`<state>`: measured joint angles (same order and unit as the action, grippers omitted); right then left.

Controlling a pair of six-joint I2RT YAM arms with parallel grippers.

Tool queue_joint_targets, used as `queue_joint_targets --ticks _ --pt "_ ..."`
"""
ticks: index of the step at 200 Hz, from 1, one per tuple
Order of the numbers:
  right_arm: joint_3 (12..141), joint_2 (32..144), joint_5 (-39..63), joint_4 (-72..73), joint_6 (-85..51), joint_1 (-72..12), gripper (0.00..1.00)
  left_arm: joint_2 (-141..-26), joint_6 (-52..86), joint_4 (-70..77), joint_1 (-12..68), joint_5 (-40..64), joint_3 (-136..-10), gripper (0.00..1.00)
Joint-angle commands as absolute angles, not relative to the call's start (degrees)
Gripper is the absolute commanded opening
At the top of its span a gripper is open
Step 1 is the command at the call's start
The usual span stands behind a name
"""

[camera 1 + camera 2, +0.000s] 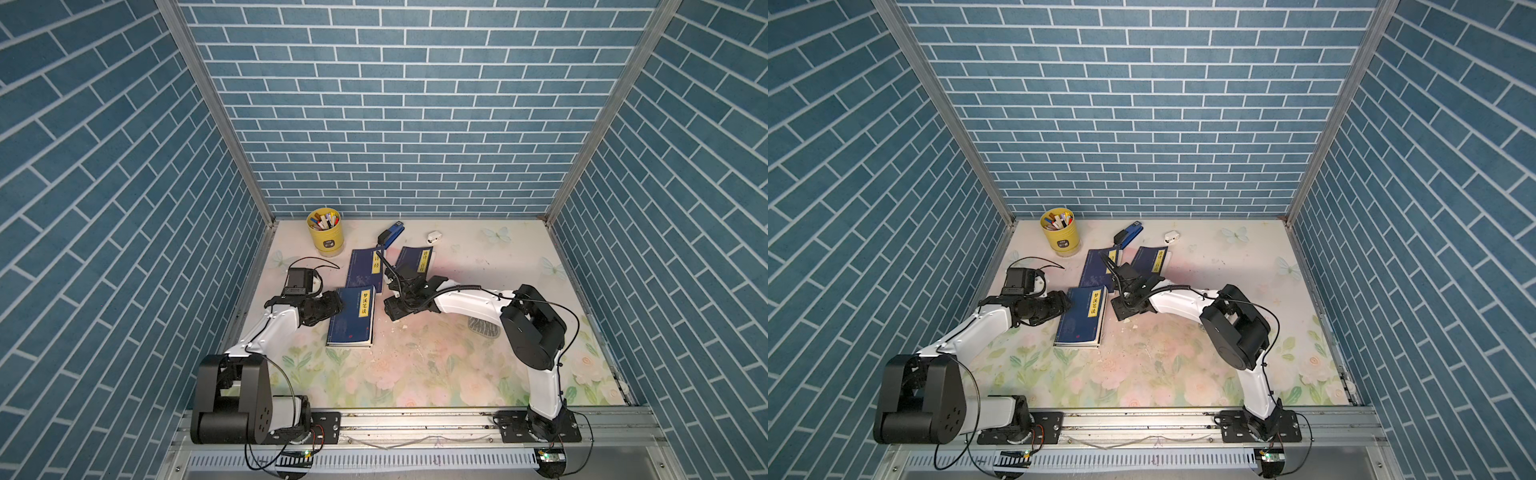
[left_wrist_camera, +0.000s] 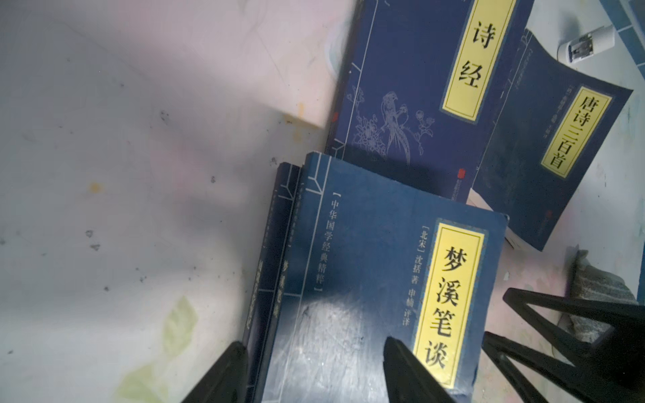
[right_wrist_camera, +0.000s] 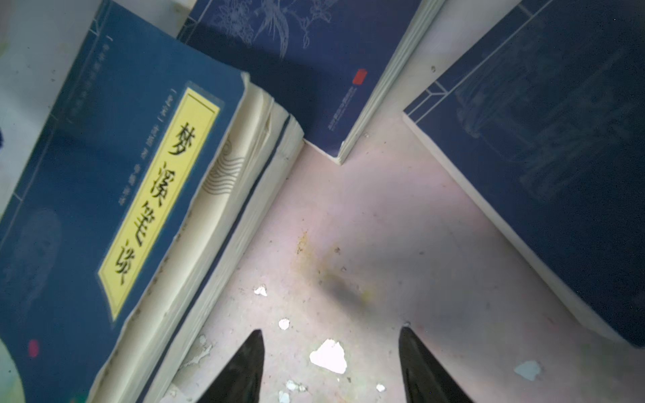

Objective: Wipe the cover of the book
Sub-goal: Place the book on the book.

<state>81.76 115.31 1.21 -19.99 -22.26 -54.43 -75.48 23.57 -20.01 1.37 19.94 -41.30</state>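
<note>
The book (image 1: 352, 316) lay cover-up on the table (image 1: 436, 374), approx 9 o'c from its centre, atop a lower bk (image 2: 258, 265).

The L-wrist view read it best. The yellow label said 梦溪笔谈, w/ [北宋] 沈括 著 beside it and 中华国学经典精粹 nearer the spine. That view also gave the other two blue titles. The 诗经 book (image 2: 412, 87) lay at 12 o'c of the stack and met its far end. The 唐诗三百首 book (image 2: 558, 139) lay at 1 o'c.

The L gripper (image 2: 314, 343) sat at the stack's 9 o'c edge, released. One finger was outside the spine, the other over the cover, nothing pinched. The R gripper (image 3: 331, 329) was at 3 o'c of the stack, low over bare table. It was also released, w/ only white scraps (image 3: 328, 356) btwn its fingers.

Only the R-wrist view showed the cover's frayed fore-edge lifted off a wave-print page, the cream page blocks and a yellow-brown stain (image 3: 307, 251). The other bks' titles were cut off there. Both wrist views showed a pale scuffed patch on the cover.

The top views showed:
- the yellow pen cup (image 1: 326, 235) at 11 o'c, its small dark label unreadable
- a blue stapler (image 1: 391, 235) near 12 o'c
- a grey cloth (image 1: 484, 328) approx 3 o'c, partly under the R arm (image 1: 465, 301)

A small white gadget (image 1: 434, 237) showed in the top views and the L-wrist view.
</note>
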Motion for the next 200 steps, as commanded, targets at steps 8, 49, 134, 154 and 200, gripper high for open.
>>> queue_joint_targets --ticks 8,49,134,154,200 --pt "84.9 117.7 -1.4 -23.5 -22.8 -55.9 0.61 -74.6 24.2 -19.9 1.1 17.0 -39.9 0.67" --pt "87.4 119.8 -1.5 -24.5 -22.8 -57.5 0.62 -75.7 24.2 -19.4 1.1 17.6 -39.8 0.66" --pt "88.9 121.4 -1.2 -24.7 -22.9 -59.4 0.62 -78.0 24.3 -18.6 1.1 20.6 -39.7 0.66" --pt "89.3 121.6 -1.0 -24.7 -22.8 -59.6 0.62 -78.2 24.3 -18.6 1.1 20.9 -39.7 0.65" --pt "89.9 121.8 -0.6 -24.8 -22.6 -59.8 0.62 -78.7 24.3 -18.3 1.1 21.8 -39.6 0.65"
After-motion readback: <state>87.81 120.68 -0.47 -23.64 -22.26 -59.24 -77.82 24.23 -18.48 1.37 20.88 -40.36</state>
